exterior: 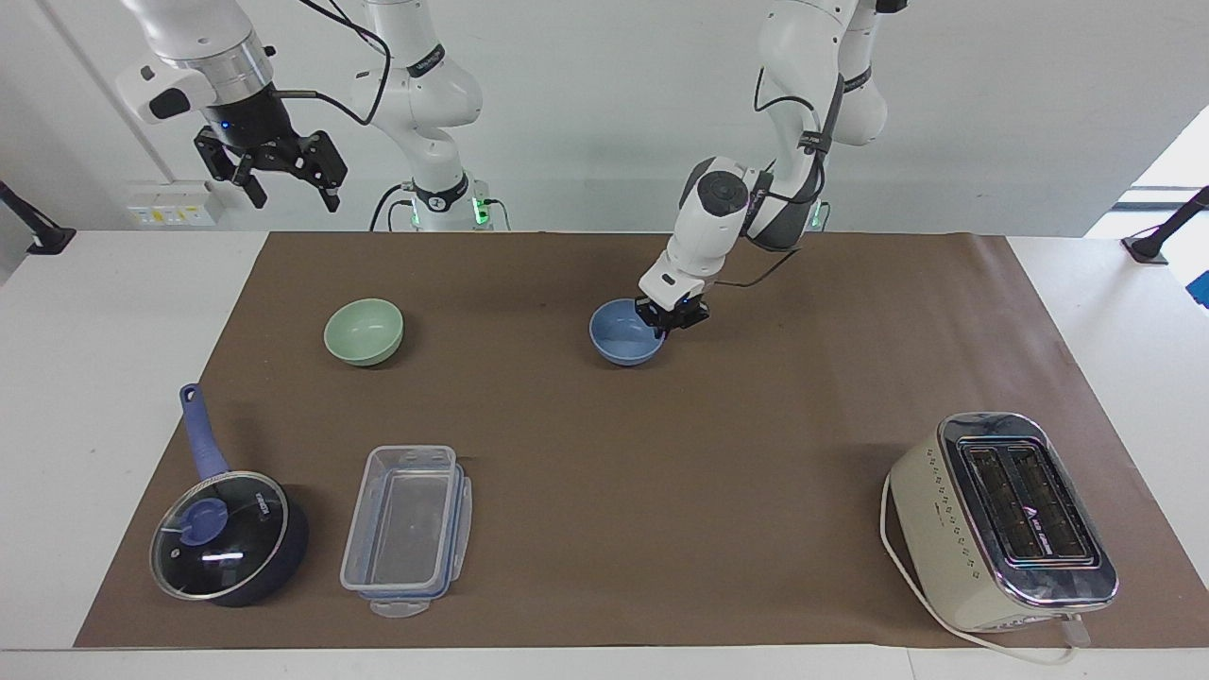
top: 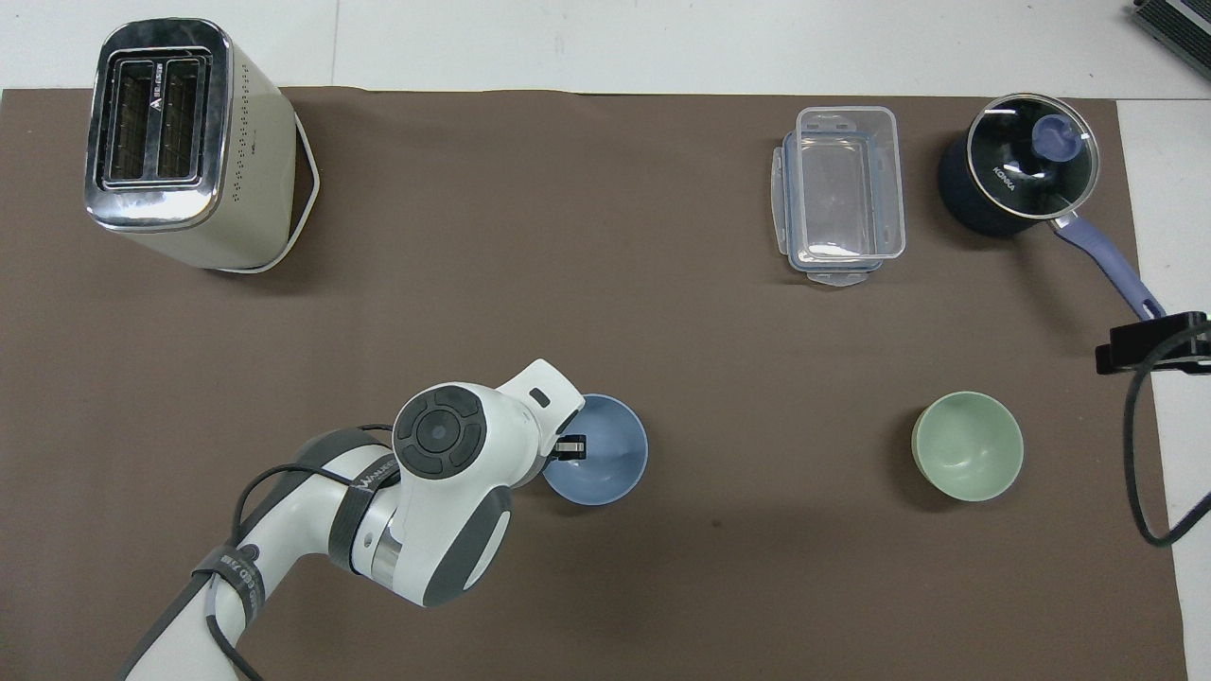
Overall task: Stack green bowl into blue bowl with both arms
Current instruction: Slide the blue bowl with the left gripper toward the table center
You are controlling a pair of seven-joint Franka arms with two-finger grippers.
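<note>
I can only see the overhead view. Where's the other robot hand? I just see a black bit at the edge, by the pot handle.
Observer: The right gripper hangs high in the air at the right arm's end of the table, jaws open, holding nothing.
Operator: Is it close to the green bowl?
Observer: No. The green bowl sits on the brown mat far below it, with nothing touching it.
Operator: The big white arm hides part of the blue bowl. Is it grabbed?
Observer: No. The left gripper is just letting go of the blue bowl, opening at the rim on the side toward the left arm's end.
</note>
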